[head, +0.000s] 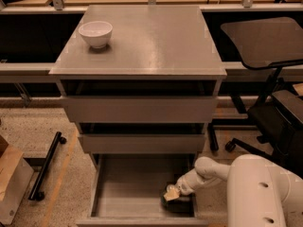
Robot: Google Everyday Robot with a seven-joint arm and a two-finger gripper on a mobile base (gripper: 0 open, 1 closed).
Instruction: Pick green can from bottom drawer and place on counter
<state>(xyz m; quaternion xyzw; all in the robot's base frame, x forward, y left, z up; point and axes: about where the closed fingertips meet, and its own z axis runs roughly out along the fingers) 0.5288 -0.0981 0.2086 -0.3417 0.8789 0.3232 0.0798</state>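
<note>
The bottom drawer (125,190) is pulled out, showing its grey floor. My gripper (171,194) reaches down into the drawer's front right corner on the white arm (208,170). A dark shape (181,205) lies right under the gripper against the right wall; it seems to be the green can, mostly hidden, and I cannot tell whether it is held. The grey counter (147,37) on top of the cabinet carries a white bowl (95,33) at its back left.
The two upper drawers (139,109) stand slightly open above the bottom one. A black office chair (267,41) is close on the right. A black wheeled bar (45,167) and a cardboard box (9,183) lie on the floor at left.
</note>
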